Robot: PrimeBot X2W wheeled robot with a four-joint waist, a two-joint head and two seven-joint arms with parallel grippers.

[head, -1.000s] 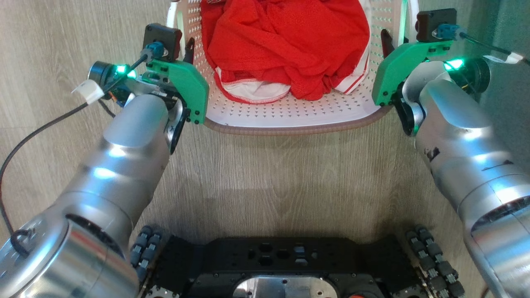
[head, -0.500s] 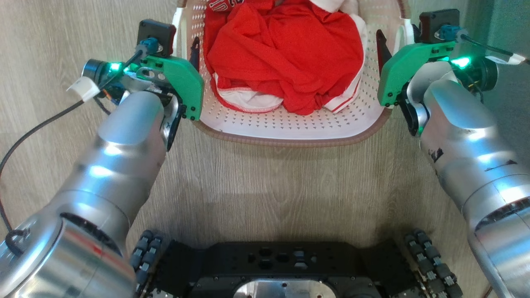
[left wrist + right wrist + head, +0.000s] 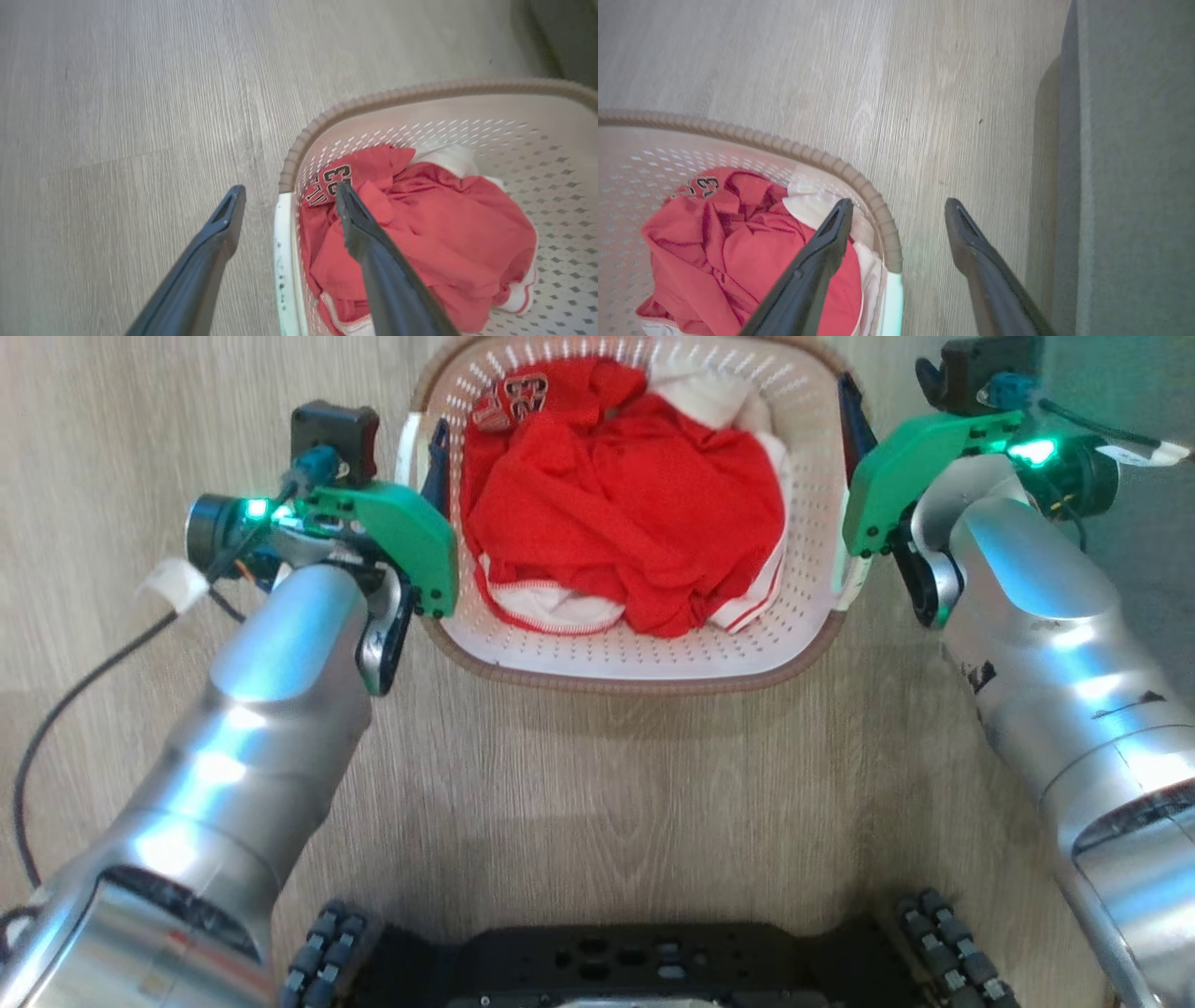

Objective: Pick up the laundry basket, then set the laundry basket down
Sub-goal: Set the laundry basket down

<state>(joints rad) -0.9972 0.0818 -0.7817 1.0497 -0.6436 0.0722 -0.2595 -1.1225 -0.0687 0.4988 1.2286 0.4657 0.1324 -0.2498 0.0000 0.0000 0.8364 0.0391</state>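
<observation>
The laundry basket sits in the upper middle of the head view, above the pale wooden floor; I can't tell whether it rests there or hangs clear. A crumpled red garment with white trim and the number 23 lies inside it.

The left gripper is at the basket's left side. Its jaws are spread wide and straddle the rim, with one dark finger outside over the floor and the other inside over the red cloth. The white side handle runs between them at the bottom of the left wrist view, untouched by either finger.

The right gripper mirrors this at the basket's right side. Its jaws are released, with one finger inside and one outside the brown woven rim. A grey-green surface stands along the right edge of the right wrist view.
</observation>
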